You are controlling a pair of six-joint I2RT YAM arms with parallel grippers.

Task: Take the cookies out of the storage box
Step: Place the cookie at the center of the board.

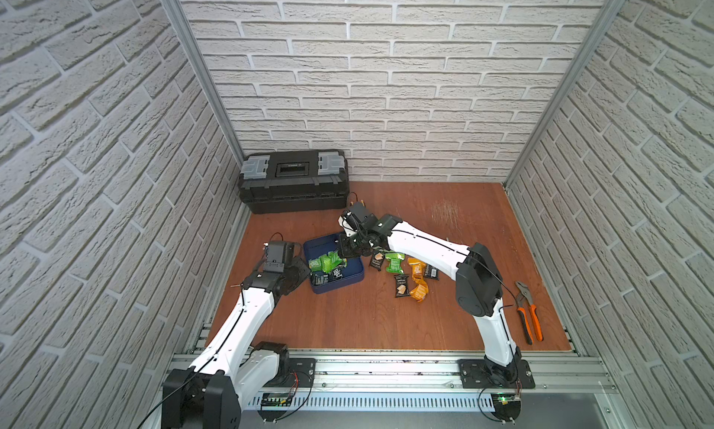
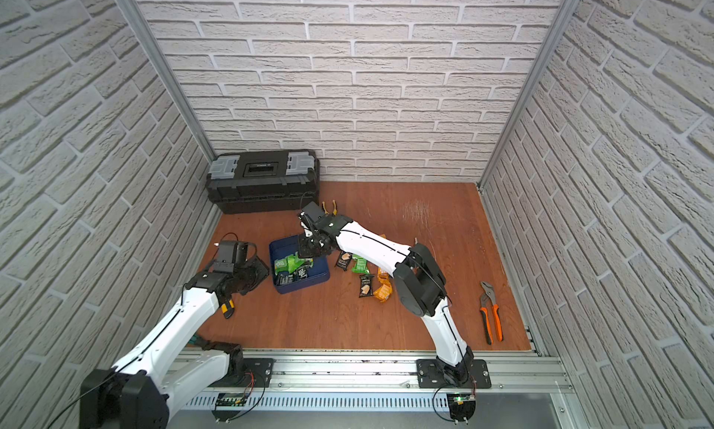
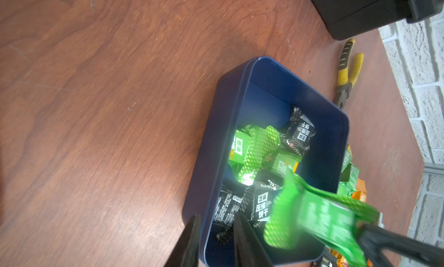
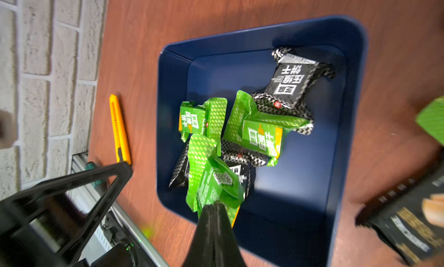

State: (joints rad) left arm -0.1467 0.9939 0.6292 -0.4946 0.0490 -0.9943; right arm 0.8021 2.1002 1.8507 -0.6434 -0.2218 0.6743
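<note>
The right tool (image 4: 215, 205) is clenched on the edge of a green packet (image 4: 217, 181). The packet hangs from the tool's tip over the box (image 4: 264, 35) and looks lifted clear of the pile.

Directly below the tool, on the box floor, lie the packets not yet taken. There are two more green ones (image 4: 262, 136) and, partly under them, what look like three black ones (image 4: 293, 80). That leaves five or so, though the overlap may hide another. Much of the floor beyond them is bare.

Behind the tool, under its own wrist and arm and outside the box wall, the removed packets (image 1: 402, 285) lie loose on the counter (image 1: 386, 322). There are about six of them, black, green and orange, close together and just beside the box.

Across the box from the right tool, the left tool (image 3: 216, 215) hovers outside the box, beside its wall, with its jaws partly apart. It carries no packet.

The task looks about half done. The held packet has to go over the wall and down with the others, and then the rest must be picked out. The black ones tucked under the green may need the green lifted first.
</note>
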